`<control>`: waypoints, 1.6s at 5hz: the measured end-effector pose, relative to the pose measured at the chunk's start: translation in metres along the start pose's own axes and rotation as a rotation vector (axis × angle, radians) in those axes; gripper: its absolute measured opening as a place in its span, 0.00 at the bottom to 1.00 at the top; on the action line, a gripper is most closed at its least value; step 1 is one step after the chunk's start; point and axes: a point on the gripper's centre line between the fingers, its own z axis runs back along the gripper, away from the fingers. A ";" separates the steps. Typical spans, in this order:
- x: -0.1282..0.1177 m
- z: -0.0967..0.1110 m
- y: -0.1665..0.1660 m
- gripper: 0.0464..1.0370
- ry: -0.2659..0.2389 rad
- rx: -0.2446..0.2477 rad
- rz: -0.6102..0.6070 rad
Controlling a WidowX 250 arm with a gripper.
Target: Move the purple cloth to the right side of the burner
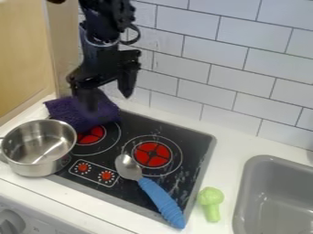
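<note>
My gripper point(109, 101) hangs at the upper left, over the back of the stove. Its fingers are spread apart, the left one in front of the purple cloth point(70, 113) and the right one in front of the tiled wall. The cloth lies bunched at the stove's back left corner, behind the pot, partly over the left burner point(90, 136). Whether the left fingertip touches the cloth, I cannot tell. The right burner point(152, 154) is red with a white ring around it.
A metal pot point(38, 145) stands at the stove's left edge. A blue-handled spoon point(160, 197) lies across the stove's front right. Right of it are a green toy broccoli point(211, 203) and the grey sink point(243, 194). White tiles rise behind.
</note>
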 end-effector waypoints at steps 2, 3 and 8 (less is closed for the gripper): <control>0.035 -0.021 -0.003 0.96 0.019 0.016 0.047; 0.047 -0.030 -0.011 0.96 0.020 0.028 0.045; 0.060 -0.078 -0.010 0.96 0.114 0.089 0.105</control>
